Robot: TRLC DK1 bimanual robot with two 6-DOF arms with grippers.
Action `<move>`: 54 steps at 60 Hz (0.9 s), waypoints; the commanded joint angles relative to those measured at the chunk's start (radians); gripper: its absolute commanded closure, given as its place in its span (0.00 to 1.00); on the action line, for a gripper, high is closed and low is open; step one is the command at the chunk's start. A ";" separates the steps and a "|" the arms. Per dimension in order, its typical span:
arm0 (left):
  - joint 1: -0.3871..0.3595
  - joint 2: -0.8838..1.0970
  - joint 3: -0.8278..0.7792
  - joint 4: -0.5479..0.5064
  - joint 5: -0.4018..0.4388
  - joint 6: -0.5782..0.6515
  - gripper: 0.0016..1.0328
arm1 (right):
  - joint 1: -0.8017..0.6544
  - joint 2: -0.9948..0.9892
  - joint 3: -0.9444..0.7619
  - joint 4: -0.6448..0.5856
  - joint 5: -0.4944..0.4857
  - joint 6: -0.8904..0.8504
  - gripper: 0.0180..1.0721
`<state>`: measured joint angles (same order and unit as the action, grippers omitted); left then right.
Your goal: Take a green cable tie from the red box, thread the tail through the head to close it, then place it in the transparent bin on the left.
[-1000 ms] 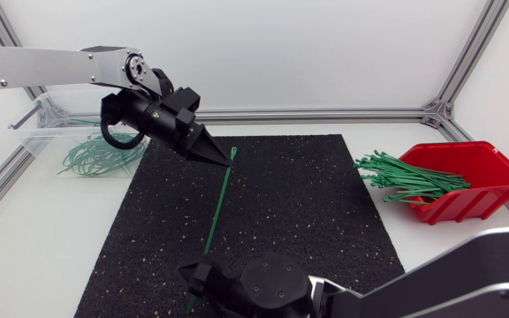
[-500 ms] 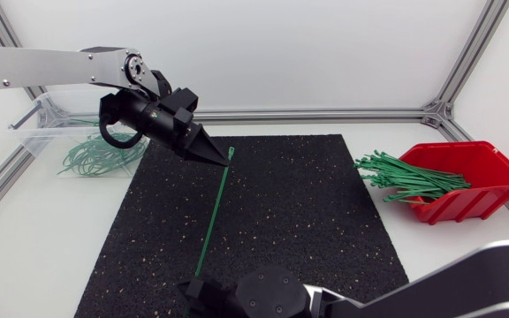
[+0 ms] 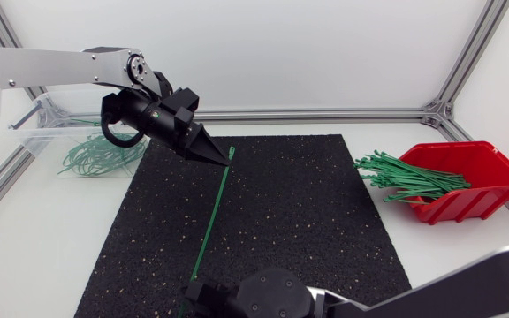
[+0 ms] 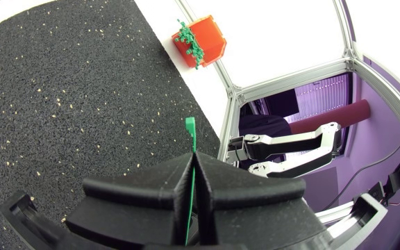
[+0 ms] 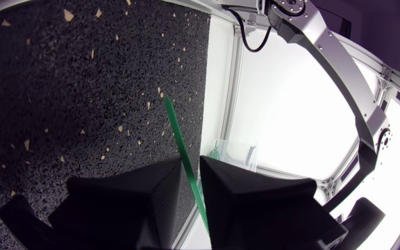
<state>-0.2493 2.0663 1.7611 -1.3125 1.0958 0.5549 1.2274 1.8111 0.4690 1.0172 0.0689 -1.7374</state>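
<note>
- Left pincer (image 3: 223,159): clamped tight on the green cable tie (image 3: 215,212), gripping just behind its head (image 4: 189,126), which projects ahead of the fingertips.
- Right pincer (image 3: 194,291): narrowed to a slit, both fingers against the tie near its tail. The tail tip (image 5: 167,103) pokes out ahead of the fingers.
- The tie runs straight from one pincer to the other, over the black mat (image 3: 307,221).
- Red box (image 3: 475,190), with spare ties (image 3: 409,177) spilling out, sits well apart from both pincers.
- Transparent bin (image 3: 42,124) stands just behind the left pincer, with looped ties (image 3: 95,159) inside.
</note>
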 commanded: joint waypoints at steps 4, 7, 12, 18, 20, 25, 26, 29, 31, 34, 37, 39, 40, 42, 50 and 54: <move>0.010 0.029 0.032 -0.022 0.016 0.030 0.97 | 0.014 -0.035 -0.020 -0.002 0.011 -0.030 0.88; 0.010 0.029 0.034 -0.024 0.016 0.030 0.97 | 0.015 -0.035 -0.020 -0.003 0.011 -0.028 0.88; 0.008 0.031 0.037 -0.025 0.016 0.030 0.97 | 0.017 -0.035 -0.017 -0.003 0.017 -0.027 0.88; 0.008 0.034 0.038 -0.027 0.016 0.033 0.97 | 0.018 -0.035 -0.010 -0.003 0.023 -0.025 0.89; 0.008 0.035 0.037 -0.027 0.016 0.034 0.97 | 0.018 -0.033 -0.007 -0.005 0.023 -0.025 0.89; 0.008 0.035 0.038 -0.027 0.016 0.036 0.97 | 0.018 -0.032 0.000 -0.005 0.025 -0.025 0.90; 0.008 0.037 0.038 -0.027 0.016 0.036 0.97 | 0.018 -0.032 0.003 -0.005 0.025 -0.025 0.91; 0.008 0.037 0.038 -0.027 0.016 0.037 0.97 | 0.018 -0.030 0.010 -0.005 0.028 -0.022 0.91; 0.008 0.037 0.037 -0.027 0.016 0.039 0.97 | 0.018 -0.032 0.013 -0.005 0.029 -0.021 0.92; 0.010 0.037 0.035 -0.027 0.016 0.040 0.97 | 0.018 -0.032 0.017 -0.005 0.031 -0.019 0.93; 0.008 0.035 0.035 -0.027 0.016 0.042 0.97 | 0.018 -0.033 0.020 -0.006 0.035 -0.017 0.94; 0.008 0.035 0.035 -0.027 0.016 0.042 0.97 | 0.017 -0.030 0.023 -0.006 0.040 -0.017 0.95; 0.008 0.035 0.034 -0.027 0.016 0.042 0.97 | 0.017 -0.030 0.025 -0.006 0.045 -0.014 0.95; 0.008 0.035 0.034 -0.028 0.016 0.043 0.97 | 0.017 -0.030 0.030 -0.006 0.048 -0.004 0.95; 0.007 0.034 0.028 -0.028 0.016 0.053 0.97 | 0.014 -0.026 0.031 -0.008 0.048 0.009 0.95; 0.007 0.031 0.023 -0.028 0.016 0.056 0.97 | 0.012 -0.021 0.030 -0.008 0.048 0.009 0.94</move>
<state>-0.2485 2.0754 1.7683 -1.3193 1.0992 0.5793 1.2362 1.7916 0.4847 1.0134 0.1059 -1.7325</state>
